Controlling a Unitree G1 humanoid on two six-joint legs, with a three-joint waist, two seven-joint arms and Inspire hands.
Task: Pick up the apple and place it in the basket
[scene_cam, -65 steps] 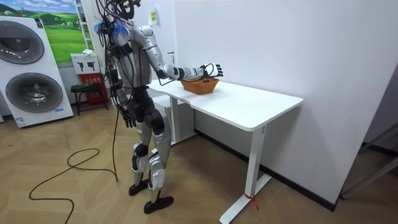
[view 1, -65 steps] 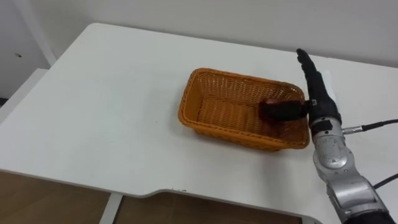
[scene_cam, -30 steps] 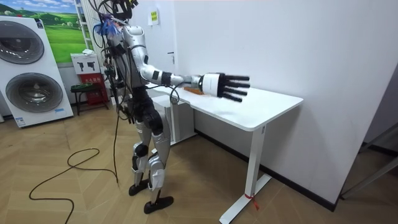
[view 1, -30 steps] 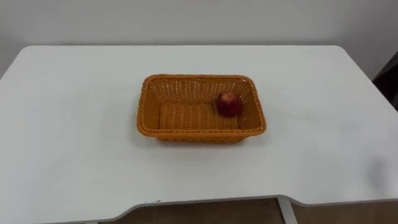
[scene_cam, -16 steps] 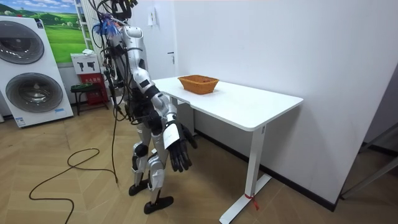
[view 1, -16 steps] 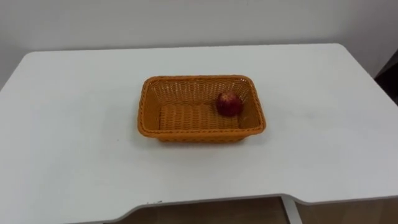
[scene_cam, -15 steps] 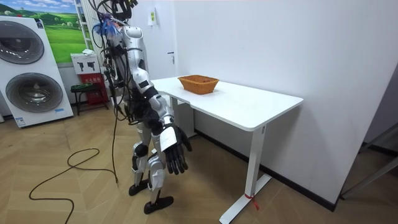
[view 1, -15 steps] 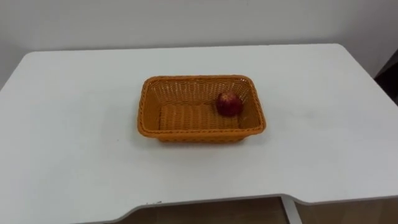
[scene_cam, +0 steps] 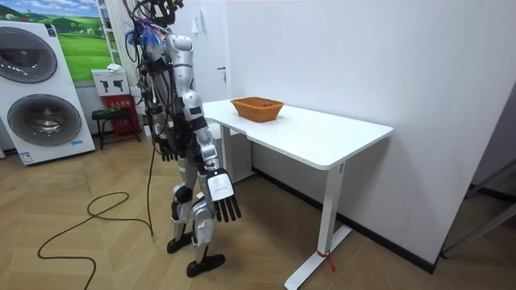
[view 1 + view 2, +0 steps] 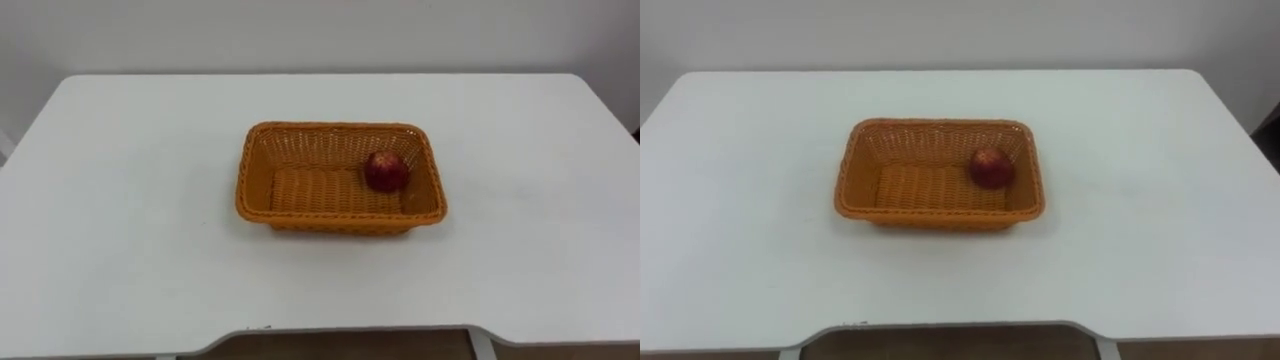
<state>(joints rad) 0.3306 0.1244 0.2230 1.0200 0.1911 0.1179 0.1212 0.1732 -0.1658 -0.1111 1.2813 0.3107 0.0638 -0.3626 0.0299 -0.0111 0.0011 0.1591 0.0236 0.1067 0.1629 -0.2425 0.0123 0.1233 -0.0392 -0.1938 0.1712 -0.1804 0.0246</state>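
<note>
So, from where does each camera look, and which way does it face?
Left eye view: sits on the robot's head, faces down and forward at the white table, where the apple lies in the right end of the wicker basket.
Right eye view: same head, slightly to the side, same look; the basket falls further left.
Room view: stands in the room, faces the table's long side; shows the whole robot standing at the table's long front edge, right hand hanging open.
Shared: all three see table and basket.
</note>
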